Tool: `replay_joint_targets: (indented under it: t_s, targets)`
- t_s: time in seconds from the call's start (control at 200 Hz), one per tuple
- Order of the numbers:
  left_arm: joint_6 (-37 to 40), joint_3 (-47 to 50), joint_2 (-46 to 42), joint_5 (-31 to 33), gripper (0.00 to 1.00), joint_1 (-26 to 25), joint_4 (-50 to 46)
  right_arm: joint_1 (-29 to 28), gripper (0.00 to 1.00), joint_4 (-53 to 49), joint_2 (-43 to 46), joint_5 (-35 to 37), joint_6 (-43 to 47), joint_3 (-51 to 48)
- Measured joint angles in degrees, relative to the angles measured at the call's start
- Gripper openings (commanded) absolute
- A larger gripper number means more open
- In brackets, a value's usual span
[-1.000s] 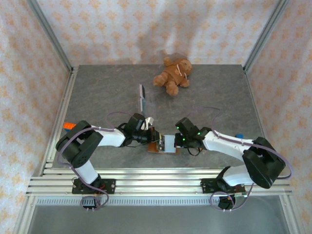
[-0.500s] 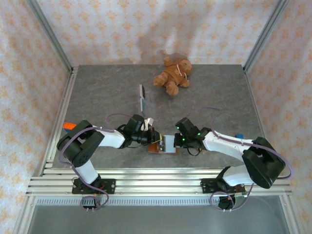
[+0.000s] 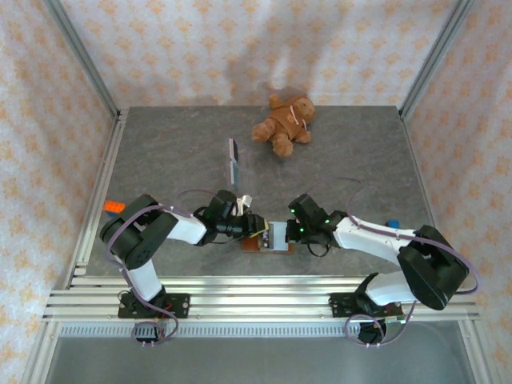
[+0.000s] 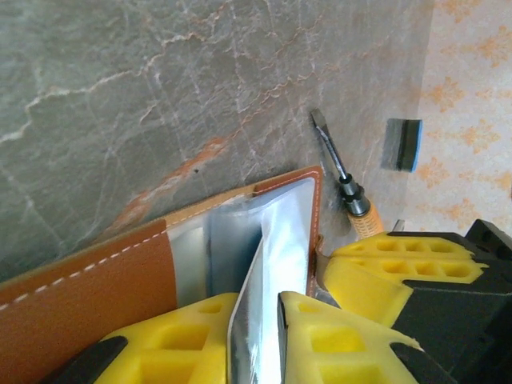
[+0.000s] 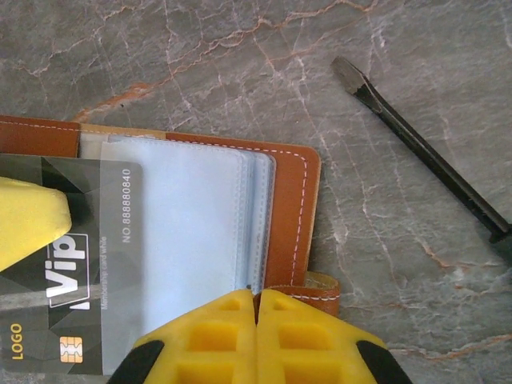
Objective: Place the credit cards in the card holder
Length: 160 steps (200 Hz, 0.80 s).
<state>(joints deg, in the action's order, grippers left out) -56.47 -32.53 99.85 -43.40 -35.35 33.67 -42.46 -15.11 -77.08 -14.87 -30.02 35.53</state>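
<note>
The brown leather card holder [image 3: 274,238] lies open between both grippers, its clear pockets [image 5: 200,216] facing up. A dark grey credit card [image 5: 88,272] marked "ViP" sits partly inside a pocket. My left gripper [image 4: 258,298] stands slightly open around that card [image 4: 268,272], which rests against one finger. One of the left gripper's yellow fingers [image 5: 28,220] lies over the card's corner. My right gripper [image 5: 256,294] is shut on the holder's snap tab [image 5: 320,284] at its edge. Two more credit cards [image 3: 234,160] lie farther back on the table.
A screwdriver [image 5: 424,160] with an orange handle [image 4: 358,214] lies just right of the holder. A teddy bear [image 3: 284,124] sits at the back. A small grey-and-blue block [image 4: 402,144] is at the right, and an orange item [image 3: 112,206] at the table's left edge.
The left jaws have parted a little from the card. The left gripper has edged right toward the holder. The right gripper has kept its grip and place.
</note>
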Motion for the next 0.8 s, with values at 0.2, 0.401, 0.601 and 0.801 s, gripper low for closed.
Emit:
replay_joint_targets:
  t_s: [0.2, 0.401, 0.601, 0.801]
  targets:
    - [3.0, -0.1, -3.6, 1.7, 0.38, 0.2, -5.6, 0.0, 0.00, -0.1, 0.5, 0.1, 0.0, 0.0]
    - [5.9, -0.5, -6.1, 3.5, 0.41, 0.3, -11.4, 0.0, 0.00, -0.3, 1.0, 0.4, 0.0, 0.0]
    - [7.3, -1.4, -6.5, 3.9, 0.38, 0.3, -14.4, 0.0, 0.00, -0.5, 1.1, 0.5, 0.0, 0.0]
    - [8.6, -1.9, -6.7, 5.0, 0.32, 0.2, -16.8, 0.0, 0.00, -0.5, 1.3, 0.5, 0.0, 0.0]
